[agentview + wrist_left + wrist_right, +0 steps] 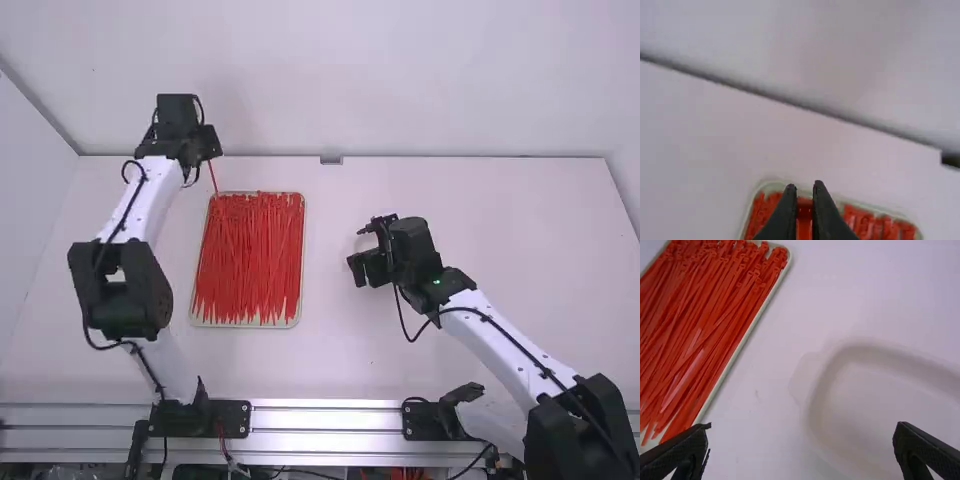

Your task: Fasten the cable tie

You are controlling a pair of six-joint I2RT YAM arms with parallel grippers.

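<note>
A flat pale tray [246,324] left of the table's middle holds a heap of red cable ties [250,255]. My left gripper [203,155] hovers above the tray's far left corner. It is shut on one red cable tie [212,178], which hangs down toward the heap. In the left wrist view that tie [804,222] is pinched between the fingers [788,210], with the tray below. My right gripper [368,255] hovers to the right of the tray, jaws wide open and empty. The right wrist view shows the heap of ties [695,325] and the tray's edge [743,337].
Below my right gripper [801,430] lies a shallow white translucent dish [875,405] on the white table, close to the tray's right side. The back wall rises just behind the left gripper. Bare table stretches to the right.
</note>
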